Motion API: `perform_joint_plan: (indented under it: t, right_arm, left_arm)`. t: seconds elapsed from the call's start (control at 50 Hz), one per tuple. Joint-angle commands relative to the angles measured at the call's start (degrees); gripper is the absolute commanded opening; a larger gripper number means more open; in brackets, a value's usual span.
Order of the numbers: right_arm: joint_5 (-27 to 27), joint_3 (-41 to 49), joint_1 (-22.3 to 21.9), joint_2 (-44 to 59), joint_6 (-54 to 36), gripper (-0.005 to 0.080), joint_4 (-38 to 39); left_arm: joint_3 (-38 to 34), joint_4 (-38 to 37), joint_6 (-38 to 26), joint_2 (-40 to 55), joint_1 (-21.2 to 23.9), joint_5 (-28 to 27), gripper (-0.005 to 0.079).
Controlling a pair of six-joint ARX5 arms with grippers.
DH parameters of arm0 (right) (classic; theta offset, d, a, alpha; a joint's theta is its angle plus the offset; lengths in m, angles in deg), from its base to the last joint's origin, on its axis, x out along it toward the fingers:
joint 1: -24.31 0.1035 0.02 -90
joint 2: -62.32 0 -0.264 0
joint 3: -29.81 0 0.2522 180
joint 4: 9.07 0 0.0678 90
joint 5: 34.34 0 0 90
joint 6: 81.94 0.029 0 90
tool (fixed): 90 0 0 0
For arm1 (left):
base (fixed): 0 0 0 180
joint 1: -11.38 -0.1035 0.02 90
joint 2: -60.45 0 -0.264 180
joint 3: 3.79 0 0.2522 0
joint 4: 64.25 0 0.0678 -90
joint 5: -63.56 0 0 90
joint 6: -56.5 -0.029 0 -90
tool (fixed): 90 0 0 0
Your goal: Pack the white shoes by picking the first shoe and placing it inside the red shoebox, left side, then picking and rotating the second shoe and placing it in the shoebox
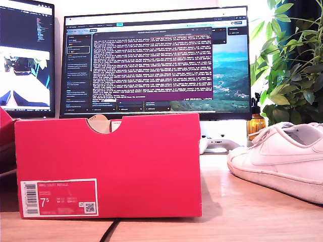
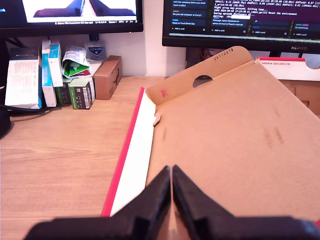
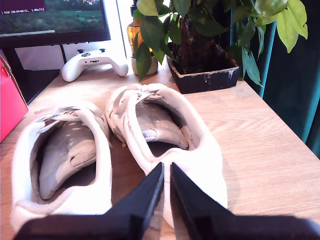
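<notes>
Red shoebox (image 1: pixel 108 166) stands on the worktop (image 1: pixel 227 201) at the exterior view's left, label end with "7.5" facing the camera, semicircular notch in its top edge. From the first wrist view the shoebox (image 2: pixel 127 155) is open: brown cardboard inside of the opened lid, white inner wall, red outer edge. No shoe on the part of the lid that shows; most of the box interior is out of view.

My first end effector (image 2: pixel 171 192) is above the inside of the opened lid, near the white side wall. Fingers (image 2: pixel 155 200) are together, only a thin slit between the tips, nothing held.

White shoes: both sit on the worktop outside the box, side by side, heels toward my second wrist camera, toes toward the monitor. In the exterior view one shoe (image 1: pixel 280 159) shows at the right, well apart from the box, toe pointing toward it. In the second wrist view the first shoe (image 3: pixel 62 160) lies nearer the red box edge; the second shoe (image 3: pixel 165 135) lies just beside it, on the plant side.

My second end effector (image 3: pixel 166 187) is at the heel of the second shoe, tips over the heel rim. Fingers (image 3: pixel 147 195) are nearly together with a narrow gap, and grip nothing. Cannot tell whether the tips touch the shoe.

Background: game controller (image 3: pixel 93 62), potted plant (image 3: pixel 200 45), monitor (image 1: pixel 156 60).
</notes>
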Motion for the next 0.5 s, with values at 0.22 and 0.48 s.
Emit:
perform_joint_plan:
  t: [0.22,0.48]
  right_arm:
    - [0.07,-0.31,0.85,-0.42,-1.44,-0.0012,0.04]
    - [-0.02,-0.31,0.87,-0.42,-1.40,-0.0012,0.66]
  left_arm:
    - [-1.75,-1.09,0.35,-0.48,-0.13,-0.04,-0.0019]
    - [-1.75,-0.92,0.37,-0.48,-0.13,-0.07,-0.0019]
